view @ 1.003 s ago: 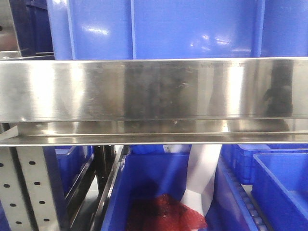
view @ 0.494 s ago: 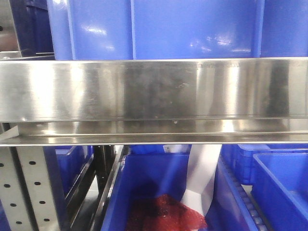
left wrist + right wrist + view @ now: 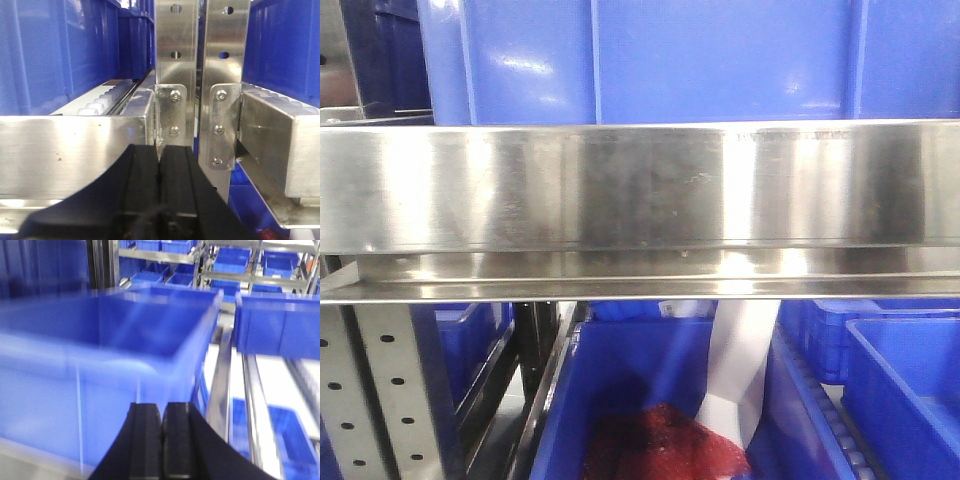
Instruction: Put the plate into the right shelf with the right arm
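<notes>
The plate is out of view in every frame. The right shelf fills the front view, its shiny steel front lip running across the picture with a blue bin standing on it. My left gripper is shut with nothing between its black fingers, close in front of a steel upright of the rack. In the blurred right wrist view, my right gripper is shut and empty, facing a large blue bin.
Below the lip stands a blue bin holding a red mesh item and a white sheet. A perforated grey upright is at lower left. More blue bins and steel rails lie right of the right gripper.
The dark reflection at the right end of the steel lip has gone and bright patches on the lip have shifted. The shelf and bins have not moved.
</notes>
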Robot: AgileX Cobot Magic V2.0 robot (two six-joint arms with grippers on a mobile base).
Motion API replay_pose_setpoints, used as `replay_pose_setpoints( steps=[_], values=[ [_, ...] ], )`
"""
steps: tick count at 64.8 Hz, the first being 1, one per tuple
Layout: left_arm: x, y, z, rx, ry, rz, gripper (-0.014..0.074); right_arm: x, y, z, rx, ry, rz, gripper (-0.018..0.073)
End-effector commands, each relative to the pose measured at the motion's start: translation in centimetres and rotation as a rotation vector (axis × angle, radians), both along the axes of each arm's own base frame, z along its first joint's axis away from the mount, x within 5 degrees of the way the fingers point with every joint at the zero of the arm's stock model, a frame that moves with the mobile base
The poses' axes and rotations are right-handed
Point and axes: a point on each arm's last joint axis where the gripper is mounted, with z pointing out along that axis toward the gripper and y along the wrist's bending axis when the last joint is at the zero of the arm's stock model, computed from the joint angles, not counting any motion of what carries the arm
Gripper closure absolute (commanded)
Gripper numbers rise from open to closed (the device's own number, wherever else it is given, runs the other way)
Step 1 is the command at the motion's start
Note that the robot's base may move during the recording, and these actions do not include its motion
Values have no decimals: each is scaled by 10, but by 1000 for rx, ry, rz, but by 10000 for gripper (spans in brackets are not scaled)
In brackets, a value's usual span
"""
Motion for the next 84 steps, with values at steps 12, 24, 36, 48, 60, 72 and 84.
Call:
replay_pose_setpoints(
  steps=[12,24,36,48,60,72,84],
  values=[
    [-1,2,6,-9,-85,17,643,-3,0,-11,-1,-61,8,505],
    [-1,2,6,-9,-85,17,643,-2,0,-13,-12,-58,4,505],
    [-1,2,6,-9,-85,17,643,0,1,-17,-11,-72,12,505],
    [-1,2,6,-9,-85,17,643,5,3,-34,-52,-58,-19,505],
    [-1,2,6,-9,-85,17,643,9,-2,-71,-7,-80,-137,505],
    [-1,2,6,-9,-85,17,643,2,-12,-119,6,-127,-286,505],
    [-1,2,6,-9,-85,17,643,-2,-16,-162,19,-169,-348,505]
  ],
)
